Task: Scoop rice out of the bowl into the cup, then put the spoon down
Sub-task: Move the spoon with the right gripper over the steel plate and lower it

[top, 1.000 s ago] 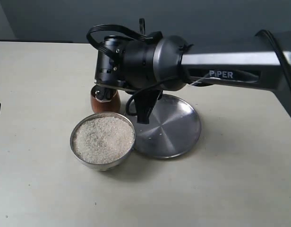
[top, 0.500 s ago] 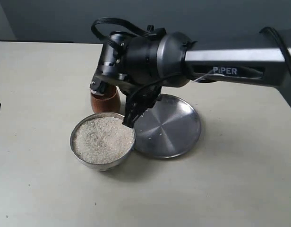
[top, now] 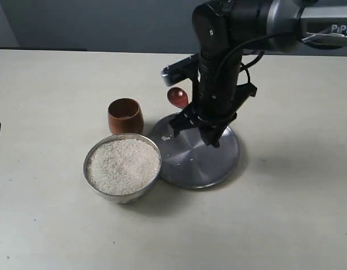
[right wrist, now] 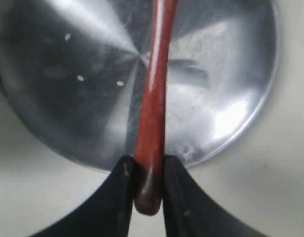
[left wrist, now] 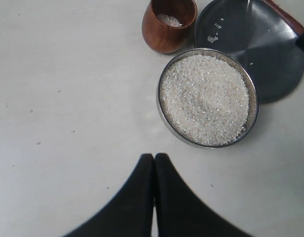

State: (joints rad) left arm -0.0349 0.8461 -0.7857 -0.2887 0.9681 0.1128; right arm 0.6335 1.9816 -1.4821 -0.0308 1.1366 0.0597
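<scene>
My right gripper (top: 210,136) hangs over the silver plate (top: 190,163), shut on the end of the spoon's handle (right wrist: 154,98). The spoon's oval head (top: 177,97) sticks out past the plate's far left edge, above the table, and no rice shows on it. The wooden cup (top: 125,116) stands left of the plate with a little rice (left wrist: 169,19) in its bottom. The metal bowl (top: 106,193) in front of the cup is heaped with rice (top: 123,166). My left gripper (left wrist: 154,160) is shut and empty, above bare table apart from the bowl (left wrist: 164,118).
A few stray grains (right wrist: 80,78) lie on the plate (right wrist: 226,74). The plate touches or nearly touches the bowl on its right. Pale tabletop (top: 286,214) spreads around the three vessels, and a dark wall stands behind the table's far edge.
My right arm has swung from over the cup and bowl to the right, above the plate, carrying the spoon. The cup, partly hidden before, now shows in full.
</scene>
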